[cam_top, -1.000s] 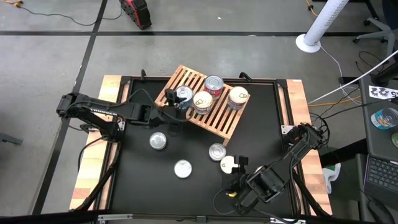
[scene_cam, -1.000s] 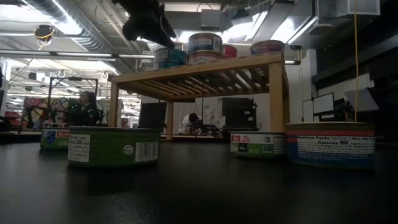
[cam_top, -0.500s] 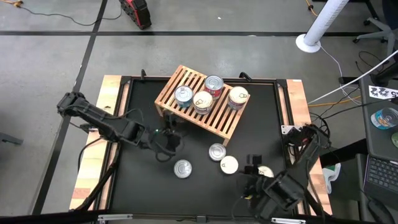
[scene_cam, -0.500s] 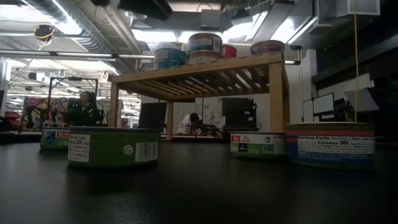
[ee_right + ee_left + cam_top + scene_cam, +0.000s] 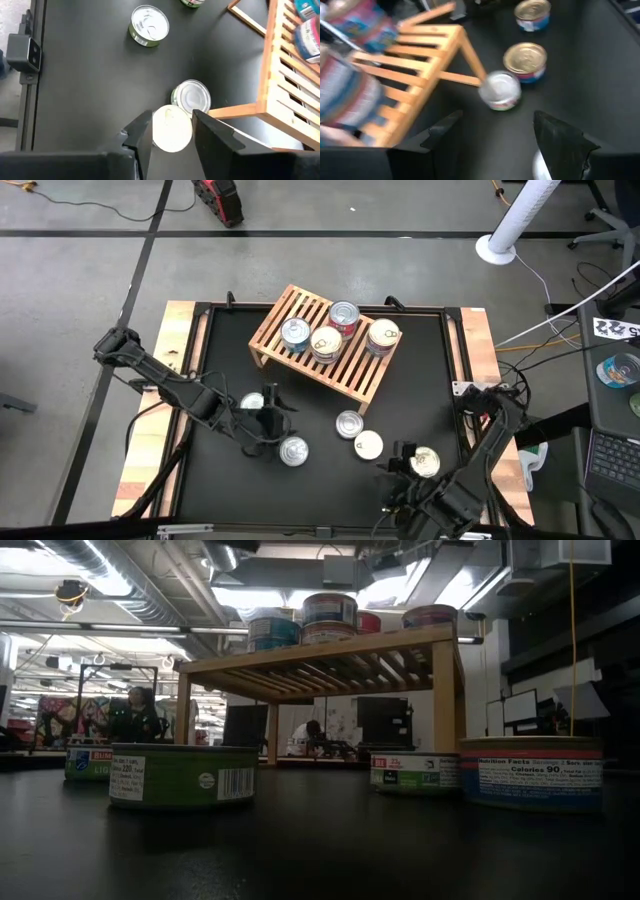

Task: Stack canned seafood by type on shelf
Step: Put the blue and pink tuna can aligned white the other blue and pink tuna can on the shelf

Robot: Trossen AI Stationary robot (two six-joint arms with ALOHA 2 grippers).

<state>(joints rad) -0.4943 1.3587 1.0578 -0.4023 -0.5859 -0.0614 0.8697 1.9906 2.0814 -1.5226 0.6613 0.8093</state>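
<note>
The wooden slat shelf [image 5: 325, 350] stands at the table's far middle on its short legs, with several cans [image 5: 327, 340] on its slats. Loose cans rest on their bases on the black table: a silver-lidded one [image 5: 349, 424], a white-lidded one [image 5: 368, 445], one [image 5: 293, 451] near the middle, one [image 5: 253, 402] beside my left arm and one [image 5: 425, 462] by my right arm. My left gripper [image 5: 272, 418] hangs open over the table between two loose cans, nothing between its fingers [image 5: 497, 120]. My right gripper [image 5: 400, 460] is open above the table; the white-lidded can [image 5: 171, 128] shows between its fingers, lying below them.
Black rails frame the table, with wooden boards [image 5: 175, 320] at both sides. In the low view a green-labelled can [image 5: 180, 775] stands near the camera and the shelf [image 5: 330, 650] rises behind it. Free black surface lies along the near edge and at the far right.
My left gripper has swung away from the shelf's left end toward the near edge, rolling as it went, and now hangs over the loose cans. My right gripper has drawn back from the white-lidded can toward the near right, uncovering a can beside it. No can has moved.
</note>
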